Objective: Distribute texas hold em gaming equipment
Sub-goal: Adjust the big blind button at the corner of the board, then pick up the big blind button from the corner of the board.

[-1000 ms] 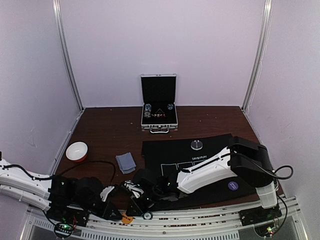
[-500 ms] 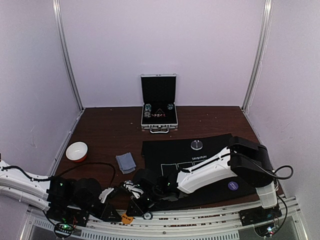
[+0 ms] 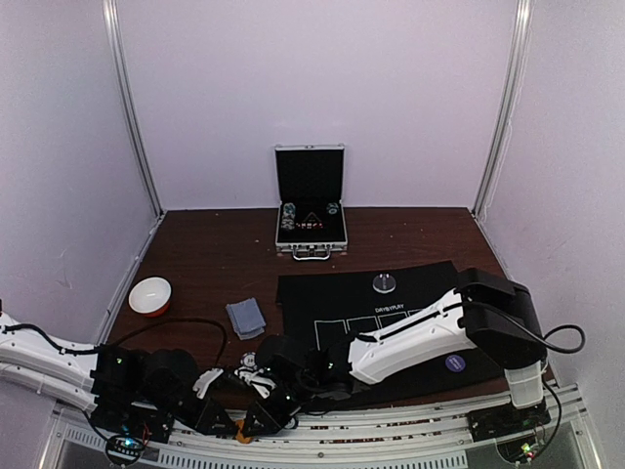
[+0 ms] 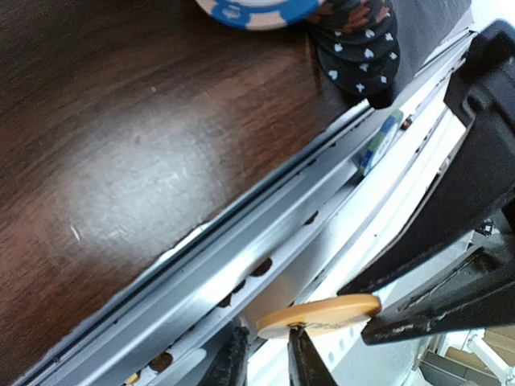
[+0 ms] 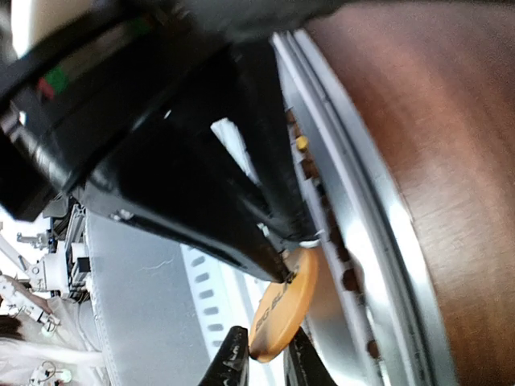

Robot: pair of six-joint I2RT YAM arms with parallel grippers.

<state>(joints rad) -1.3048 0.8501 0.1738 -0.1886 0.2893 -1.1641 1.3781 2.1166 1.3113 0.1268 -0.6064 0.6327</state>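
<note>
Robot lab cell, plainly, not a home or shop. Boxed in on three sides by bare pale walls [image 3: 312, 88] framed with aluminium posts [image 3: 130, 107]. Brown table [image 3: 215, 254] edged on the near side with a slotted aluminium rail [image 3: 391, 435]. Two arms, left [image 3: 39, 357] and right [image 3: 420, 337], bolted along that rail. Black cable [image 3: 181, 319] trailing loose over the tabletop. Bare circuit boards [image 3: 125, 447] with lit LEDs under the arm bases. Beyond the rail, in the right wrist view, blurred metal frames and gear [image 5: 60, 261].

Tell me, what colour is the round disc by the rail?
The disc is orange, clearest in the left wrist view.
</note>
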